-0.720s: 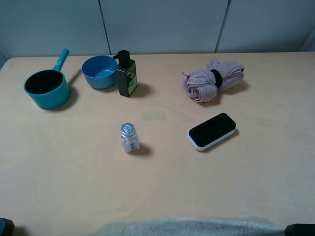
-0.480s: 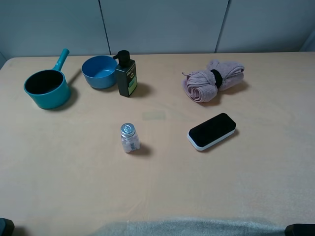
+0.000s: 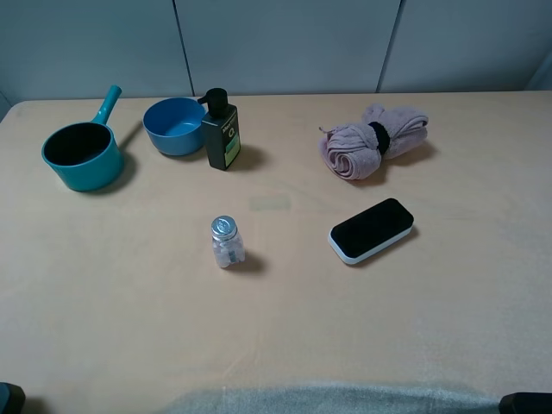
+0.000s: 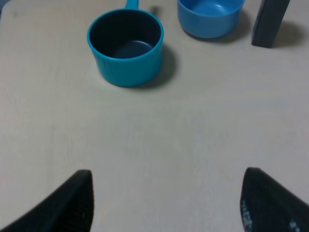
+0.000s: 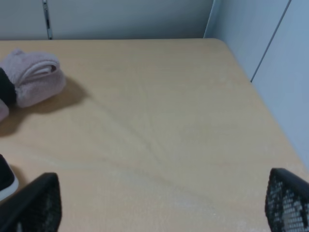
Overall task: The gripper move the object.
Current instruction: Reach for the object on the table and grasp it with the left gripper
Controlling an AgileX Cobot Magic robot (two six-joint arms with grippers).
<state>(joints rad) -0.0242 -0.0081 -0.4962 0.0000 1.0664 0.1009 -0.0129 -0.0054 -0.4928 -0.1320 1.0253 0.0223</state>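
Observation:
The small clear glass jar (image 3: 226,241) with a ribbed silver cap and pale contents stands upright near the middle of the table, left of centre. It does not show in either wrist view. My left gripper (image 4: 166,203) is open and empty over bare table at the near left; only a dark bit of it (image 3: 10,398) shows at the bottom left corner of the high view. My right gripper (image 5: 159,208) is open and empty near the table's right side; its tip (image 3: 526,403) shows at the bottom right corner.
A teal saucepan (image 3: 82,153) (image 4: 126,46), a blue bowl (image 3: 173,126) (image 4: 209,17) and a black pump bottle (image 3: 221,131) (image 4: 270,21) stand at the back left. A rolled pink towel (image 3: 373,141) (image 5: 30,78) and a black-and-white eraser-like block (image 3: 371,229) lie at the right.

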